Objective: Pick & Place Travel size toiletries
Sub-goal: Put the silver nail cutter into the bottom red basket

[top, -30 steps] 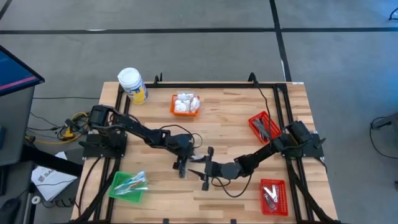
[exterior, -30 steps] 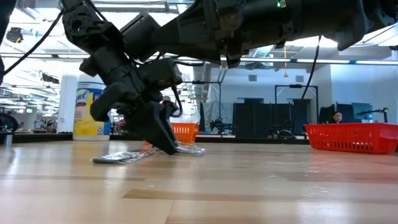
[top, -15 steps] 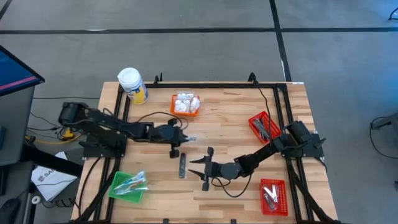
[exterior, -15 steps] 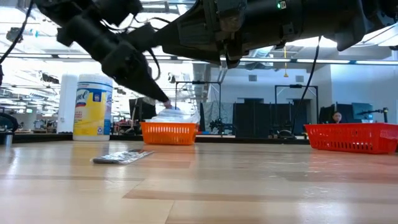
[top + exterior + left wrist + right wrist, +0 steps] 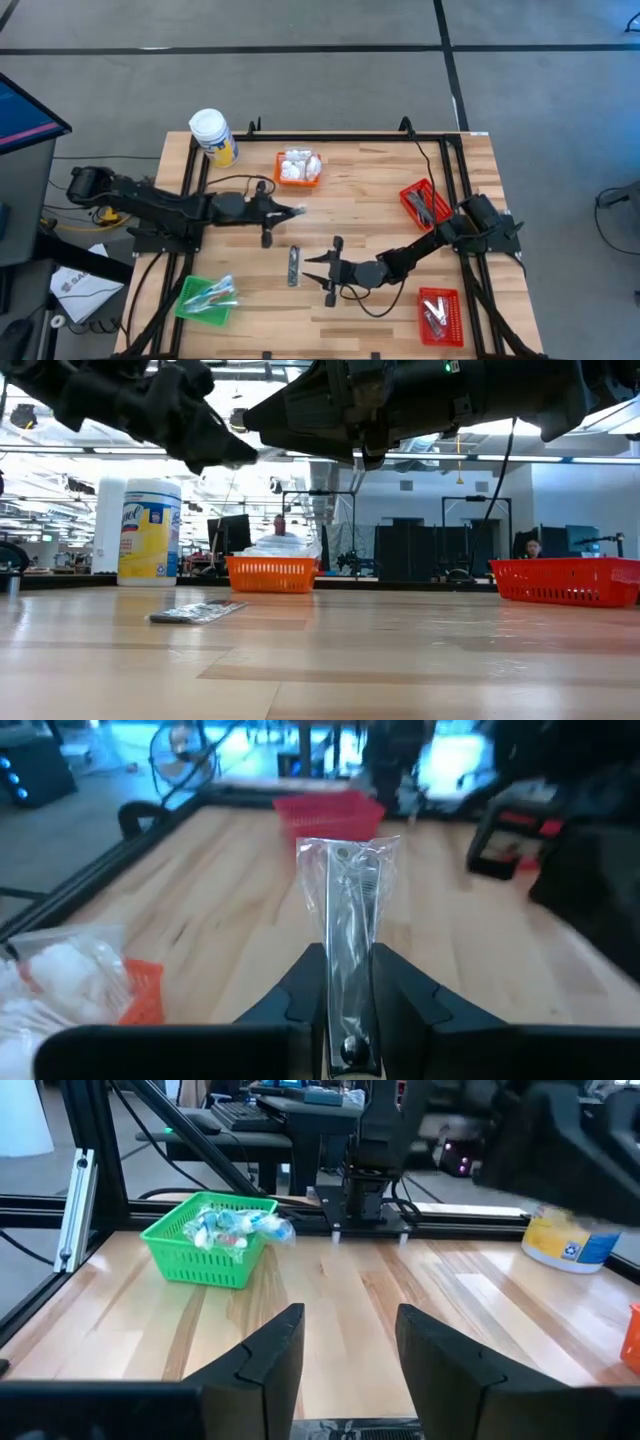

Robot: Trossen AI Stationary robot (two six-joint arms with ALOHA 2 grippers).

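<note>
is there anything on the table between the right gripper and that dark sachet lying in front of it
Nothing visible. The right gripper hovers open over the middle of the table, and the dark sachet lies flat just beside its fingertips with only bare wood between them. The left gripper, holding a clear-wrapped packet, is off to the side.

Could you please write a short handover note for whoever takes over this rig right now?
Left gripper: shut on a clear-wrapped stick, held above the table near the orange basket.
Right gripper: open, empty, well above table centre, beside a dark sachet.
Done: white packets in the orange basket, clear-wrapped items in the green basket, dark items in one red basket, silver items in the other.
Left: drop the held stick in a basket, then pick up the sachet.
</note>
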